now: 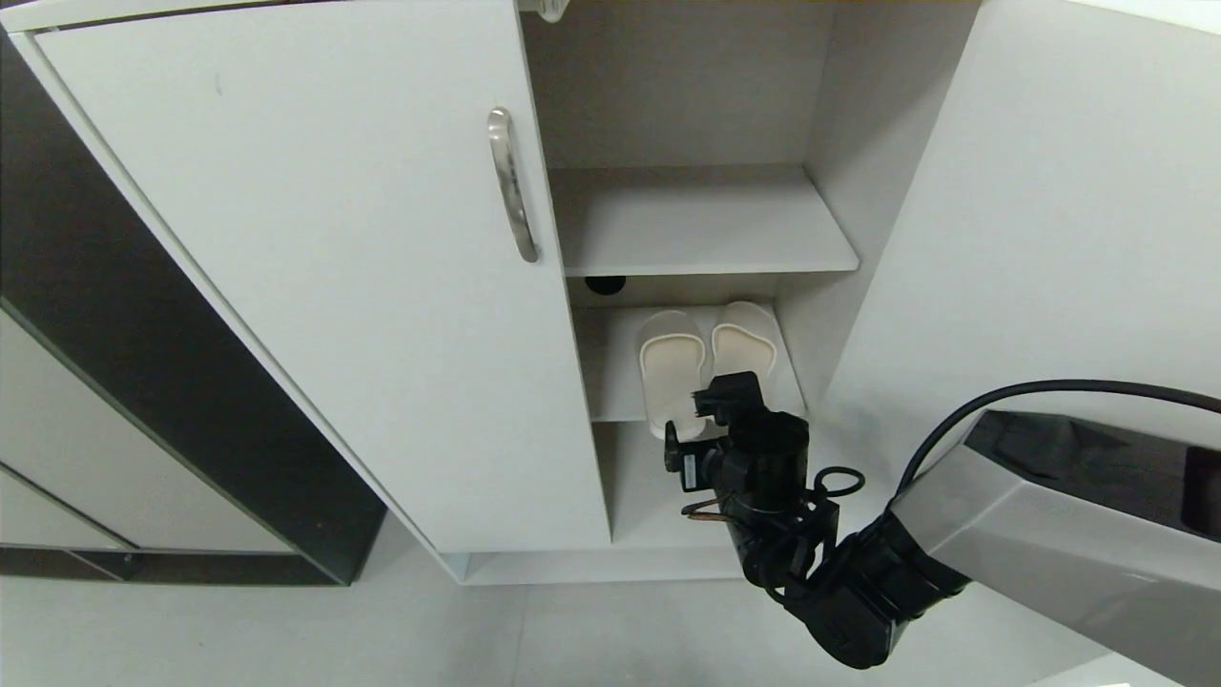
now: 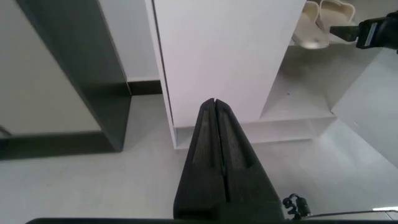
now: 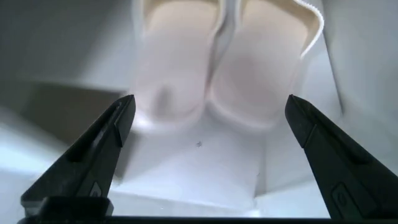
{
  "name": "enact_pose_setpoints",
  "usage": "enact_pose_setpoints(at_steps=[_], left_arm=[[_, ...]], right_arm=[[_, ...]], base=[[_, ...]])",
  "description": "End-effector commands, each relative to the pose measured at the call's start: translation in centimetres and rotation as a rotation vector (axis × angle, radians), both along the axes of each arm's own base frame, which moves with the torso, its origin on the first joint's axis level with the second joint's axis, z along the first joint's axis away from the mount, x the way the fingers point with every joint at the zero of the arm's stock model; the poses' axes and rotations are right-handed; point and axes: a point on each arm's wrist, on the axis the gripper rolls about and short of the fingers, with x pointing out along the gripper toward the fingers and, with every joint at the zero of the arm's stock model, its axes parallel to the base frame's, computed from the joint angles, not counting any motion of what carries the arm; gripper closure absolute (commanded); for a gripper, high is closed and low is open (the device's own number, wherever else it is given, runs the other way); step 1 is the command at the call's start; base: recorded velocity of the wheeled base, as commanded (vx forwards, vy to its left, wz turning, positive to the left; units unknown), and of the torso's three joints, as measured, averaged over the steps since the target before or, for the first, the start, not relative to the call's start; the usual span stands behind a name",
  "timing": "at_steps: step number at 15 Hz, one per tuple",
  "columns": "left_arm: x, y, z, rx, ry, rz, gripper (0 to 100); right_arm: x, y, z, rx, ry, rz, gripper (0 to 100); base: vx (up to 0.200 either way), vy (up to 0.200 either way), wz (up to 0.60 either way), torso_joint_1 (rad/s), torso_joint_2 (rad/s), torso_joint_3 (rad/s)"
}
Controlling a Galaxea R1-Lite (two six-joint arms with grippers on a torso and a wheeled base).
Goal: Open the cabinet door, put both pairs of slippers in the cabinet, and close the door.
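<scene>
On the lower shelf of the white cabinet, whose right door stands open, a pair of cream foam slippers lies side by side, touching. They look light, soft and not fragile, so I judge the two near ends, pinched together, the best hold. The right gripper is spread wide just before them, empty, and the left gripper is pressed together on nothing. The slippers' far ends are cut off in the right wrist view, and the right gripper covers their near ends in the head view.
</scene>
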Motion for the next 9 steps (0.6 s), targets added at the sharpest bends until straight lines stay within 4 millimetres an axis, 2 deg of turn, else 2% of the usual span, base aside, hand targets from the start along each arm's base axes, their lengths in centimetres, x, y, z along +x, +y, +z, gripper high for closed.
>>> enact_pose_setpoints(at_steps=[1,2,9], left_arm=[[0.01,0.0,0.01,0.0,0.0,0.0,100],[0.01,0.0,0.01,0.001,0.0,0.0,100],[0.01,0.01,0.01,-0.019,0.001,0.005,100]], right_arm=[[-0.23,0.07,0.4,0.006,-0.007,0.002,0],[-0.23,0.07,0.4,0.006,-0.007,-0.001,0],[-0.73,-0.07,0.43,0.001,-0.004,0.003,0]], base=[[-0.2,0.0,0.0,0.002,0.0,0.007],[-0.2,0.0,0.0,0.007,0.01,0.007],[0.0,0.0,0.0,0.0,0.0,0.0]])
